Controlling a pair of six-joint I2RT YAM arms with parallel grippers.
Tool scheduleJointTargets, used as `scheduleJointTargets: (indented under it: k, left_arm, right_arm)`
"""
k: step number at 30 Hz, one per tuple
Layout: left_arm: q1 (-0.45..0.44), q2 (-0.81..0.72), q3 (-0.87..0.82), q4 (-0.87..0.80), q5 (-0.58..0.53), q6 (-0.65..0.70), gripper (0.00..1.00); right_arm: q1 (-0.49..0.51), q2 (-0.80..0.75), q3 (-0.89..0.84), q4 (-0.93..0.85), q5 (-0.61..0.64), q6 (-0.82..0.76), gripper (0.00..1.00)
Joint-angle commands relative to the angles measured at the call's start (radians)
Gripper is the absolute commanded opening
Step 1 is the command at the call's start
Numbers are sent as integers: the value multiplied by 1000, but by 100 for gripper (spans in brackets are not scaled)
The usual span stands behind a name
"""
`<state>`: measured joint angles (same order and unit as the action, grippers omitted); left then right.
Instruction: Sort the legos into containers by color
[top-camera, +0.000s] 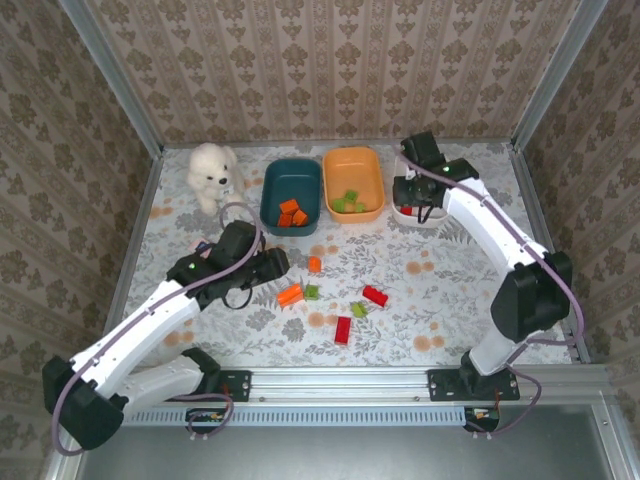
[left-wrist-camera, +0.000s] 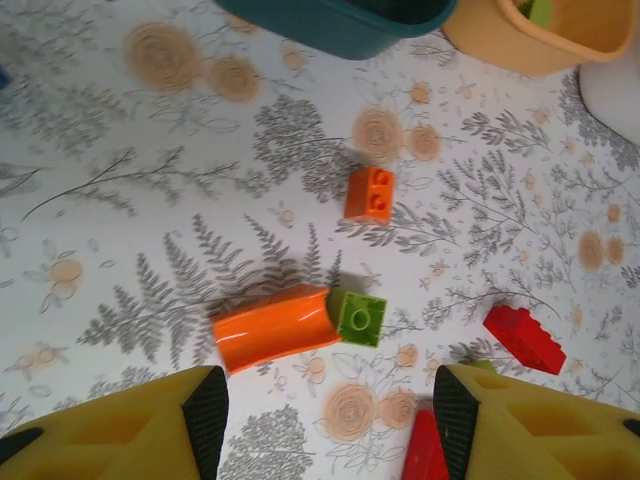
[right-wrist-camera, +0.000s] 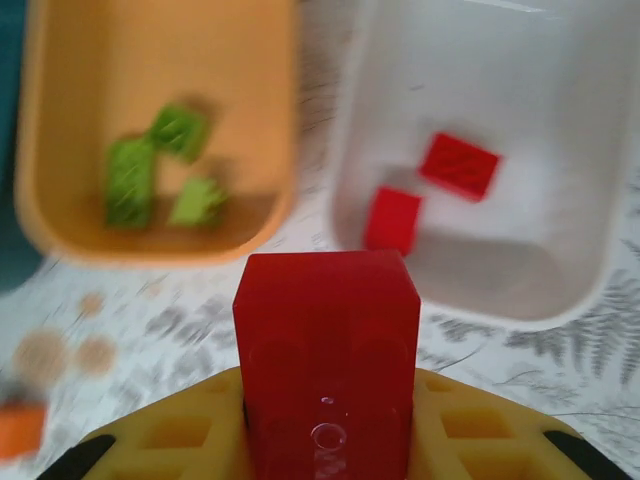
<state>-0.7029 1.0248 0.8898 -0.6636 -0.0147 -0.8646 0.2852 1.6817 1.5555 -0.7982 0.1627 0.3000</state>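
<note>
1. Right wrist view: right pincer (right-wrist-camera: 327, 435) clamped on a glossy red brick (right-wrist-camera: 327, 320), held just short of the white tub (right-wrist-camera: 560, 250). That tub holds two red bricks (right-wrist-camera: 459, 165).
2. Same view: orange tub (right-wrist-camera: 70, 120) with three green bricks (right-wrist-camera: 130, 180), blurred.
3. Left wrist view: left pincer (left-wrist-camera: 325, 400) open and empty above the table (left-wrist-camera: 150, 200). A curved orange piece (left-wrist-camera: 272, 338) touches a green brick (left-wrist-camera: 360, 317); a small orange brick (left-wrist-camera: 369, 193) lies apart.
4. Top external view adds: teal tub (top-camera: 280, 180) holding orange bricks (top-camera: 292, 213).
</note>
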Motion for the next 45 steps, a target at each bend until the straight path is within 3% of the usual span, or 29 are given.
scheduleJointTargets:
  k: [1,5,12,21,23,27,31,40,43,45]
  left_arm:
    - [-17,53,73,50,20,68,60]
    - [-36,105,116,58,19,87,60]
    - [-47,122,139,53,17,96,60]
    - [-48,116,141,37,19,113,60]
    - [-48,113,139,36,17,111,60]
    - [-49,113,140,30,15,117,60]
    - [-49,113,143,20,12,119,61]
    - [-7,116,153,-88,16,149,63]
    - [24,117,132,-162,-1,52,68]
    - [49,101,91,-186,-6,-108,68]
  right_arm:
    - [-73,114,54,-95,111,157,37]
    - [-143,229,135,-102,109,224,37]
    - [-171,500,379,-273,205,245,37]
    - [-184,614,446,-306,189,268,39]
    - [-184,621,446,-302,180,271,41]
    - [-184,632,463,-306,164,270,58]
    - [-182,601,476,-297,154,256,66]
    - [-123,333,471,-121,58,174,66]
    - [-51,188,369,-9,11,132,66]
    - [11,83,258,69,-30,113,67]
